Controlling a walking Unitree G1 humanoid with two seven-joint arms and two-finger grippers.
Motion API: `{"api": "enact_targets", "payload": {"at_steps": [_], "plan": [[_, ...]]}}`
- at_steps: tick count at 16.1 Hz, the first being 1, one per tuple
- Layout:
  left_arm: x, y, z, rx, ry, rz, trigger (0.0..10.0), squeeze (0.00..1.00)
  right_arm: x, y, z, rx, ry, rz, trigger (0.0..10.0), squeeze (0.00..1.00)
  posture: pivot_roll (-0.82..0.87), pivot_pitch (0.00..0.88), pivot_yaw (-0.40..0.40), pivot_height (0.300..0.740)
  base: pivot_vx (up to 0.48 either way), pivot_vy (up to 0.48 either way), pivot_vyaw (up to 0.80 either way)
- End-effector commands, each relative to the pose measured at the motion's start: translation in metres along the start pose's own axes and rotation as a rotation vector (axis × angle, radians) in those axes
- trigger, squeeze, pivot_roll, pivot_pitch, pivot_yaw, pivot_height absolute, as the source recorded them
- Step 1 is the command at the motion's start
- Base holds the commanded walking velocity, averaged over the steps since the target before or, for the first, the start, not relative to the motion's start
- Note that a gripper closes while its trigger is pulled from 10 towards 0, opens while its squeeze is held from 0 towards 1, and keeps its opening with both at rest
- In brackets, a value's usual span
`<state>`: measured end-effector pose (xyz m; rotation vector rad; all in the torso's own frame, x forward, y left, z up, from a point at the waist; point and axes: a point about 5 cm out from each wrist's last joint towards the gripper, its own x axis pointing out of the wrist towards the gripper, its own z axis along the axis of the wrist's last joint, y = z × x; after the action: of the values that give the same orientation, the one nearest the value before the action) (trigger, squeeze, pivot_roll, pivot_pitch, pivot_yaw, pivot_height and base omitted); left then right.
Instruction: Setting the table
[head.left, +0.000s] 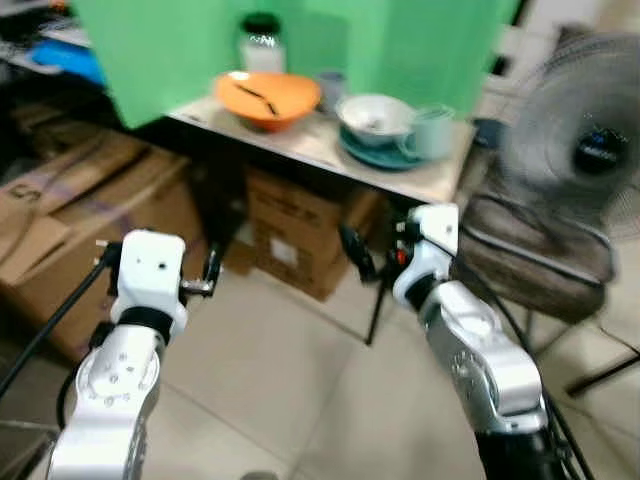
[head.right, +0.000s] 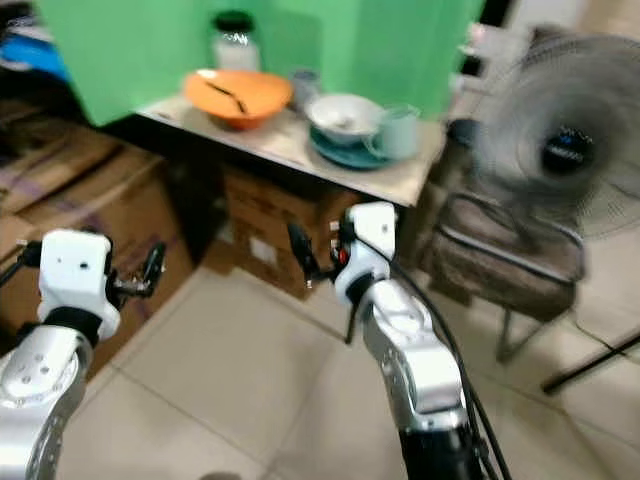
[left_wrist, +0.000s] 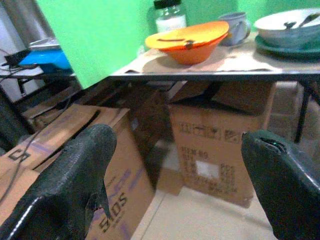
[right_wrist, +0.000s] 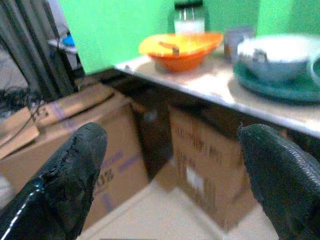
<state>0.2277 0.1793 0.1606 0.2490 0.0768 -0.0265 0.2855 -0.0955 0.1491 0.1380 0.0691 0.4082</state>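
Reaching forward at about the same height, both silver arms are raised short of the table (head.left: 440, 178). In the left eye view the left gripper (head.left: 207, 272) sticks out from its white wrist block over the tiled floor (head.left: 280, 380), and the right gripper (head.left: 358, 253) points toward the cardboard box (head.left: 300, 235) stored under the tabletop. The dishes sit ahead of both grippers: an orange bowl (head.left: 267, 98) with a dark utensil in it, a white bowl (head.left: 375, 118) on a teal plate (head.left: 375, 155), a pale green mug (head.left: 432, 133) just beside that plate, and a dark-lidded jar (head.left: 262, 45) behind the orange bowl against a green backdrop (head.left: 170, 50). Beyond the right arm stand a chair (head.left: 530, 260) and a blurred electric fan (head.left: 585, 140).

The right eye view gives the same layout, with the right gripper's fingers dark against the shade under the table.

In the left wrist view the left gripper's two black fingers (left_wrist: 75, 185) are spread wide, released, holding nothing. Between them lies the box under the table, carrying printed symbols and a white label too small to read; a nearer carton (left_wrist: 115, 190) beside the finger bears purple lettering that looks like "SIDS". The orange bowl rests above, near the table edge.

In the right wrist view the right gripper's fingers (right_wrist: 65, 185) are likewise parted and empty. The print on the cartons between them is blurred beyond reading, and the orange bowl, white bowl and teal plate lie above.
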Motion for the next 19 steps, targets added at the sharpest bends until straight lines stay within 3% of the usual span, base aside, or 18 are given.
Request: {"api": "enact_targets", "payload": {"at_steps": [1, 2, 4, 8, 12, 19], "plan": [[-0.002, -0.012, 0.004, -0.018, -0.02, -0.081, 10.0, 0.0, -0.003, -0.011, 0.001, -0.05, -0.009, -0.036, 10.0, 1.0, 0.16, 0.0, -0.036, 0.74, 0.296, 0.0, 0.0], [-0.003, -0.017, 0.003, 0.008, -0.025, -0.125, 10.0, 0.0, -0.001, -0.011, 0.005, -0.092, -0.028, -0.029, 10.0, 1.0, 0.16, 0.0, -0.04, 0.74, 0.3, 0.0, 0.0], [-0.003, -0.019, 0.001, 0.01, -0.022, -0.126, 10.0, 0.0, 0.001, -0.012, 0.01, -0.049, -0.061, -0.037, 10.0, 0.0, 0.17, 0.0, -0.044, 0.74, 0.3, 0.0, 0.0], [0.003, -0.01, 0.003, -0.016, -0.03, -0.056, 10.0, 0.0, -0.001, -0.016, 0.013, -0.029, -0.076, -0.067, 10.0, 0.0, 0.14, 0.0, -0.034, 0.74, 0.296, 0.0, -0.6], [0.006, -0.013, 0.005, -0.028, -0.045, -0.06, 10.0, 0.0, -0.002, -0.02, 0.014, -0.024, -0.071, -0.087, 10.0, 0.0, 0.13, 0.0, -0.037, 0.74, 0.309, 0.0, -0.77], [0.008, -0.011, 0.01, -0.008, -0.063, -0.073, 10.0, 0.0, 0.004, -0.017, 0.017, -0.069, -0.083, -0.068, 10.0, 0.0, 0.15, 0.0, -0.037, 0.74, 0.34, 0.0, 0.0]]}}
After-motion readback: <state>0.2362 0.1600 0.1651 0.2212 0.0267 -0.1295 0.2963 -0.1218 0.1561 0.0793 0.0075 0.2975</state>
